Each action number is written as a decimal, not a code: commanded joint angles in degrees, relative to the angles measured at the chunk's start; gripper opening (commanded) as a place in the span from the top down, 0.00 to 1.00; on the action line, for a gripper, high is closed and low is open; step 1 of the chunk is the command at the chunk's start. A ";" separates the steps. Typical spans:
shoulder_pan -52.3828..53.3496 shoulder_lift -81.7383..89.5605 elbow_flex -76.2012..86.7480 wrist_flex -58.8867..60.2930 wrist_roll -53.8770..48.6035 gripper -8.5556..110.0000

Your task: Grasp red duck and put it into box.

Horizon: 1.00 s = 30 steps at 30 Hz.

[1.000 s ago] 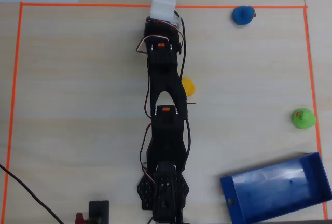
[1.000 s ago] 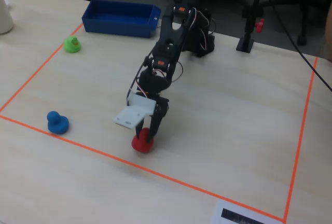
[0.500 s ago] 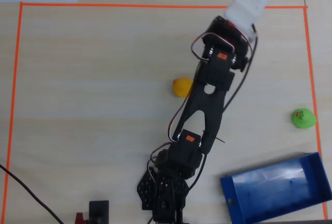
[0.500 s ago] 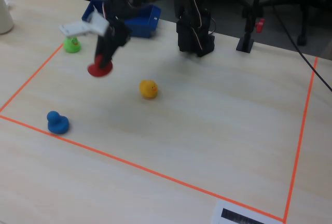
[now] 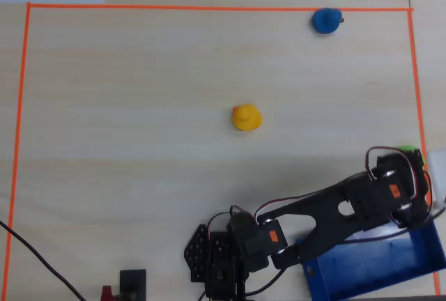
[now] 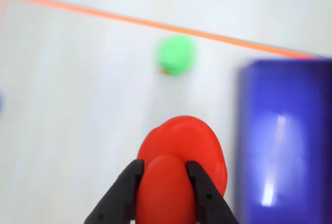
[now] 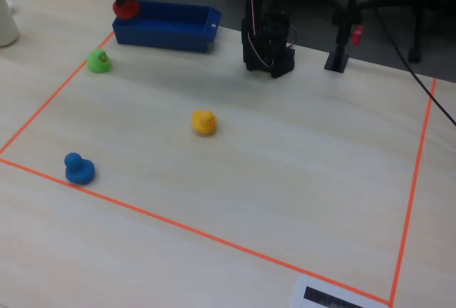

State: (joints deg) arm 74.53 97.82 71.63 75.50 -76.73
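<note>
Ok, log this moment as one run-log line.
gripper: shut on red duck | position: lifted beside box | release: pending

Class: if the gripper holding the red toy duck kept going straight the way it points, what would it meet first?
Probably the small green toy duck ahead of the gripper in the wrist view; depth is uncertain.

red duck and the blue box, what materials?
Red duck: looks like soft rubber or vinyl, smooth and slightly shiny; which one can't be told. Box: looks like hard plastic, glossy, with bright reflected streaks on its wall. The gripper is clamped on the duck.
</note>
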 commanded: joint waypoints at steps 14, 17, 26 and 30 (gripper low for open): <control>21.27 10.72 25.49 -10.81 -6.33 0.93; 21.53 9.23 28.92 -15.21 -7.21 0.93; 21.62 7.21 31.73 -21.36 -8.53 0.86; 21.62 7.21 31.38 -21.36 -9.40 0.74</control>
State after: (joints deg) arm 95.98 104.77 104.50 55.99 -85.25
